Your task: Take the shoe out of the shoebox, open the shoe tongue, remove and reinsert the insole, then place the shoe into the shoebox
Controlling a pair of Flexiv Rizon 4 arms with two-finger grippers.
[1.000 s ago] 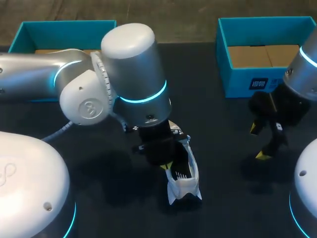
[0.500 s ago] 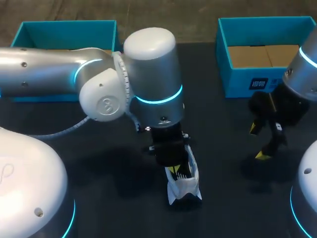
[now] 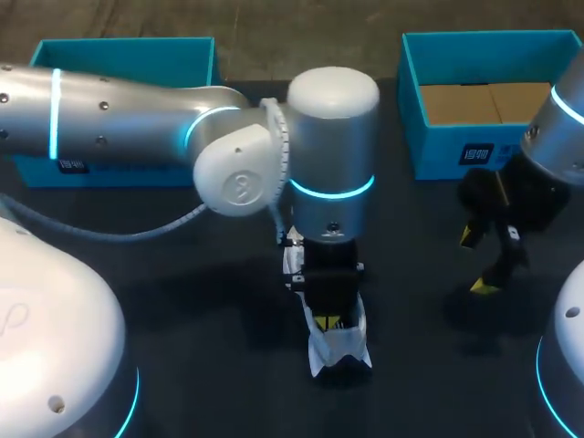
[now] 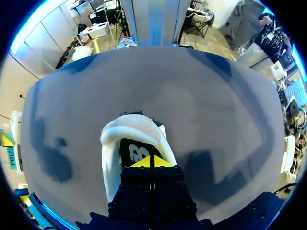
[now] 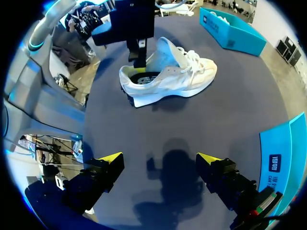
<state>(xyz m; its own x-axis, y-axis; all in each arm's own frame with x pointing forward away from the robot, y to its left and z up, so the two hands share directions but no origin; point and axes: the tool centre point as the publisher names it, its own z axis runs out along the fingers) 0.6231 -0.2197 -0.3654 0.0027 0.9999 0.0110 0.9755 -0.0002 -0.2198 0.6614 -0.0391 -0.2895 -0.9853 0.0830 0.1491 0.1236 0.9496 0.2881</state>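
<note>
1. Desk (image 3: 182, 301): you have a dark, matte, flat top that shows soft shadows under both arms.
2. Left arm (image 3: 333, 164): smooth silver and white cylinders with a glowing cyan ring. It comes in from the left and stands upright over the middle of the desk.
3. Right arm (image 3: 561, 137): the same silver finish with a black wrist, at the right edge.
4. Left shoebox (image 3: 128, 50): a teal, straight-walled, open box at the far left, partly hidden behind the left arm.
5. Right shoebox (image 3: 456, 151): a matching teal box at the far right, with a brown cardboard floor showing inside.
6. Shoe (image 5: 172, 79): a white lace-up trainer with a thick pale sole. It stands on its sole on the desk, outside both boxes and near the front middle.
7. Right end effector (image 5: 159, 158): black fingers spread wide, nothing between them, hanging over bare desk well apart from the shoe.
8. Left end effector (image 4: 151, 162): its yellow tips are pressed together with only a hairline seam, down in the shoe's heel opening. You cannot tell whether they pinch anything.
9. Insole (image 4: 139, 151): dark, flat, with a pale mark, lying inside the shoe just ahead of those tips.
</note>
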